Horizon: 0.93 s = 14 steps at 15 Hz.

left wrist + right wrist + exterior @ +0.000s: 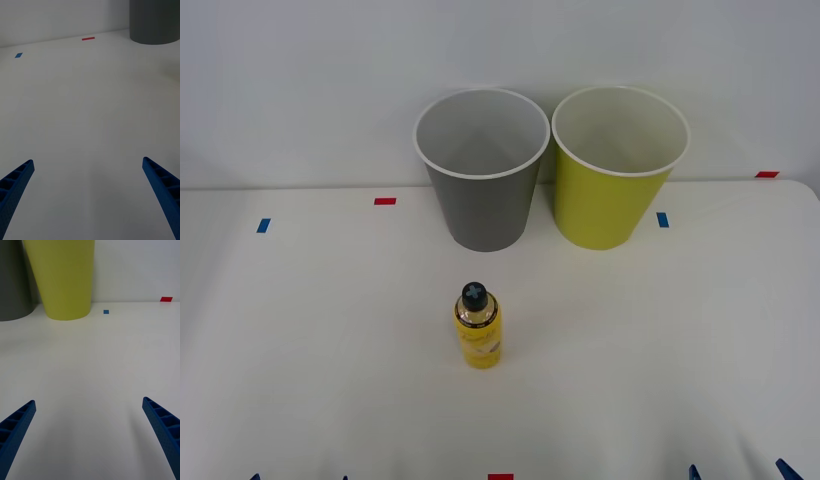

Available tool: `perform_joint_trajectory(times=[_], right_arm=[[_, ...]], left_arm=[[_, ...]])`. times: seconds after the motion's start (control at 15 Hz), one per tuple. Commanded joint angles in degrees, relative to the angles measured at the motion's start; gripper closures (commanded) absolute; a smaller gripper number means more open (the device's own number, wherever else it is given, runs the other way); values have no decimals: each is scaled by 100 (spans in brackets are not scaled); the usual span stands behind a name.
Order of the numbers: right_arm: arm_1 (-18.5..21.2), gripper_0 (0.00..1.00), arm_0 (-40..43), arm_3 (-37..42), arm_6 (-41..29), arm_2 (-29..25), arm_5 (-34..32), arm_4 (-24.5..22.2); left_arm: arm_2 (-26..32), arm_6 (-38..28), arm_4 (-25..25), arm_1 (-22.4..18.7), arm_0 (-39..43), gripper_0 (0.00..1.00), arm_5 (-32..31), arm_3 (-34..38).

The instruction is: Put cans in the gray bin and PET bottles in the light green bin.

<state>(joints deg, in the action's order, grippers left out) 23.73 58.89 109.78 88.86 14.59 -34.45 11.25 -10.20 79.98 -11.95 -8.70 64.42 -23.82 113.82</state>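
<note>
While both arms wait at the near table edge, left gripper (88, 195) spread wide, holding nothing, right gripper (88, 435) likewise, small yellow-labelled black-capped PET bottle (477, 327) upright mid-table, gray tapered bin (482, 175) far centre, lime tapered bin (618, 170) just right.

gray bin (483, 190) left of light green bin (612, 190); bottle (477, 328) before them on table (660, 350).

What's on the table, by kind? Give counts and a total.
Bins: 2, the gray bin and the light green bin
PET bottles: 1, the yellow-labelled bottle
Cans: 0
Total: 3
</note>
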Motion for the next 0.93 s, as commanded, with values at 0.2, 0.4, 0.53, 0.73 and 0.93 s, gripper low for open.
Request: perform_joint_trajectory(times=[0.2,0.4,0.53,0.73,0.93], right_arm=[[0,1,0,0,0,0,0,0],[0,1,0,0,0,0,0,0],[0,1,0,0,0,0,0,0],[0,1,0,0,0,0,0,0],[0,2,0,0,0,0,0,0]], left_arm=[[0,0,0,0,0,0,0,0],[0,0,0,0,0,0,0,0],[0,0,0,0,0,0,0,0],[0,0,0,0,0,0,0,0],[0,0,0,0,0,0,0,0]])
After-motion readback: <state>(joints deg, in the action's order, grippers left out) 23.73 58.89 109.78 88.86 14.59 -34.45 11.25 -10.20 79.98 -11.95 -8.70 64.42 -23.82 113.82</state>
